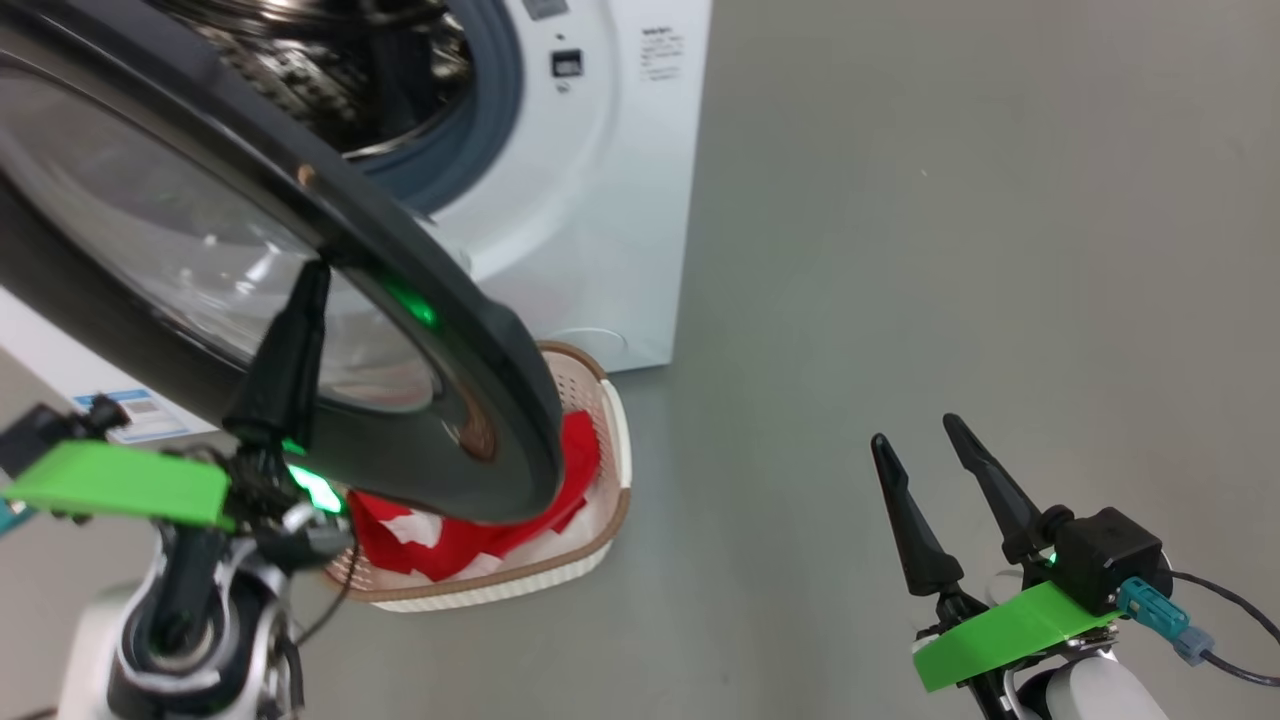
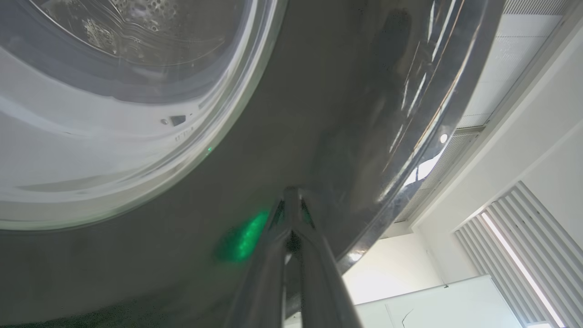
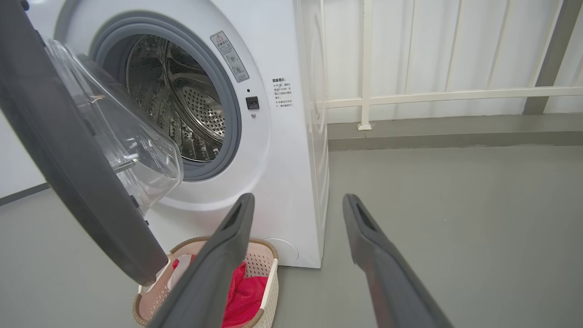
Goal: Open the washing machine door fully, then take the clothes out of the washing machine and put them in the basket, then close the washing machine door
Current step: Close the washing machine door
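The washing machine door (image 1: 500, 400) stands partly open, its black rim and glass bowl looming over the basket (image 1: 560, 577). My left gripper (image 1: 312, 272) is shut, its fingertips (image 2: 291, 193) resting against the door's (image 2: 319, 114) glossy outer rim. The red and white clothes (image 1: 575, 455) lie in the basket on the floor before the washing machine (image 1: 600, 230). In the right wrist view the steel drum (image 3: 182, 100) looks bare behind the door (image 3: 68, 159), and the clothes (image 3: 246, 291) fill the basket (image 3: 266, 264). My right gripper (image 1: 915, 432) hangs open over the floor to the right, holding nothing.
Grey floor (image 1: 900, 250) stretches to the right of the machine. A white railing (image 3: 432, 95) runs along the wall behind. A blue label (image 1: 140, 412) sits on the machine's front at the left. A cable (image 1: 1235, 605) trails from my right wrist.
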Controlling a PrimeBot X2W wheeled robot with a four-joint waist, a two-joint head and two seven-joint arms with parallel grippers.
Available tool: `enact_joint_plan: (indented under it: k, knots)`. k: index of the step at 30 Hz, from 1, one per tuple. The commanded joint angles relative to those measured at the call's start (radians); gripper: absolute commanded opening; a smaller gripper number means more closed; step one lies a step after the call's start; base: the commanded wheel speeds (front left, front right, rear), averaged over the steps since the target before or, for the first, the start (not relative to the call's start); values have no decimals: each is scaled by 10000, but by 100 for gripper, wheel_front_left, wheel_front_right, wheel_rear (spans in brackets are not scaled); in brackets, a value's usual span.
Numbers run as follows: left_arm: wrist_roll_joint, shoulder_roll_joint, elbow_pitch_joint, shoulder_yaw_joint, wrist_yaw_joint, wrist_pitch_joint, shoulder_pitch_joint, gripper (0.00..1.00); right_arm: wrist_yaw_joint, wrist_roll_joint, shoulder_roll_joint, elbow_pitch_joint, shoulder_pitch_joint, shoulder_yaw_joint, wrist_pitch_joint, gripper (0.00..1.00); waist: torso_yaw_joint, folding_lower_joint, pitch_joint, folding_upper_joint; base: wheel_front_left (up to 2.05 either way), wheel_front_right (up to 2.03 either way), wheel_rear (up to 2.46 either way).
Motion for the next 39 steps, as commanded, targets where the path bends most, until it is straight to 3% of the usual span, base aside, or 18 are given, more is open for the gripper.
enact_joint_plan:
  k: [1,16,25,32,39]
  knots:
    - [167,165,-21,333,-30,-71,-560,0,75,90,-22,-299,-333,166,-63,100,-385,0,379,-1,0,0,0]
    - [792,746,1962,623,-124,-536,-3065,0,75,317,-22,-481,-588,234,-63,100,-1463,0,1035,-1,0,0,0]
    - [957,1120,3018,730,-298,-558,-4373,0,75,365,-22,-588,-674,218,-63,100,-1591,0,1363,-1,0,0,0]
    - [961,1302,4152,673,-727,-351,-5453,0,75,276,-22,-583,-811,195,-63,100,-1505,0,1535,-1,0,0,0]
    - [760,947,4829,432,-1371,41,-5049,0,75,175,-22,-438,-738,233,-63,100,-1136,0,1055,-1,0,0,0]
